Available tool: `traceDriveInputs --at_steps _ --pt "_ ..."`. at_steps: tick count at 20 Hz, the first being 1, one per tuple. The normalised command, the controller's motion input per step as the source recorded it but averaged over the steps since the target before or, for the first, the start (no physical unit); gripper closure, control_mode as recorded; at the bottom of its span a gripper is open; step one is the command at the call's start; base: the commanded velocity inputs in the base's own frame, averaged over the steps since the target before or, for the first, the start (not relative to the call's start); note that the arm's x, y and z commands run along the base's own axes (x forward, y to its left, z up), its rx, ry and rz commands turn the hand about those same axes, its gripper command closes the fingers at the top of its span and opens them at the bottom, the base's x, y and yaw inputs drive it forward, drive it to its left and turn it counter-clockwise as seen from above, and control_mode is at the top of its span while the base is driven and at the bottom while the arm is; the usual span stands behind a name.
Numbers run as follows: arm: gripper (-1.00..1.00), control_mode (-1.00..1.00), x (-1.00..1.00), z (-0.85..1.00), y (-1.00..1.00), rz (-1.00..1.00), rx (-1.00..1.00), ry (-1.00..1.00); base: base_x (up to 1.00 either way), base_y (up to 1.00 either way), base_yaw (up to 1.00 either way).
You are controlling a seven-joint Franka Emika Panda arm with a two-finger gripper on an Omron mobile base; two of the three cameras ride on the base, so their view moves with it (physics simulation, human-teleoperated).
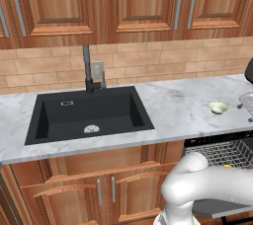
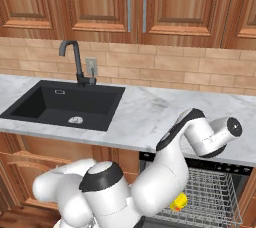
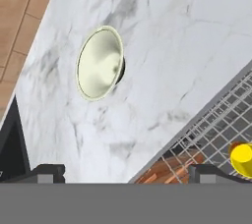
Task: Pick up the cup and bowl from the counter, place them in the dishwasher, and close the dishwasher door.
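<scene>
The pale cream bowl (image 3: 100,63) rests upright on the marble counter (image 3: 162,36), ahead of my gripper (image 3: 127,173) and a little to its left in the hand view. The two fingertips (image 3: 47,171) stand far apart with nothing between them, so the gripper is open and hovers above the counter short of the bowl. From the left base view the bowl (image 1: 218,106) sits near the counter's right end. The yellow cup (image 3: 242,158) lies in the dishwasher's wire rack (image 3: 216,129); it also shows as the cup (image 2: 179,202) low in the pulled-out rack (image 2: 215,192).
The black sink (image 1: 89,113) with its dark faucet (image 1: 88,71) is set in the counter to the left. Wooden cabinets hang above and stand below. My white arm (image 2: 165,172) reaches over the dishwasher rack (image 1: 232,152) toward the right.
</scene>
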Motion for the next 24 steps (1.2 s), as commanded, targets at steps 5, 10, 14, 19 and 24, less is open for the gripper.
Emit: traceDriveInputs --at_steps 5,10,14,19,24 --pt "-1.00 -1.00 0.35 -0.06 0.04 0.00 0.00 0.00 0.00 0.00 0.00" --pt "-1.00 -1.00 0.37 -0.20 0.13 0.00 0.00 0.00 0.00 0.00 0.00" --pt "-1.00 -1.00 0.35 -0.29 0.14 0.00 0.00 0.01 0.00 0.00 0.00" --pt "-1.00 -1.00 0.35 -0.29 0.10 0.00 0.00 0.00 0.00 0.00 0.00" --pt "-1.00 -1.00 0.37 -0.25 0.03 0.00 0.00 0.00 0.00 0.00 0.00"
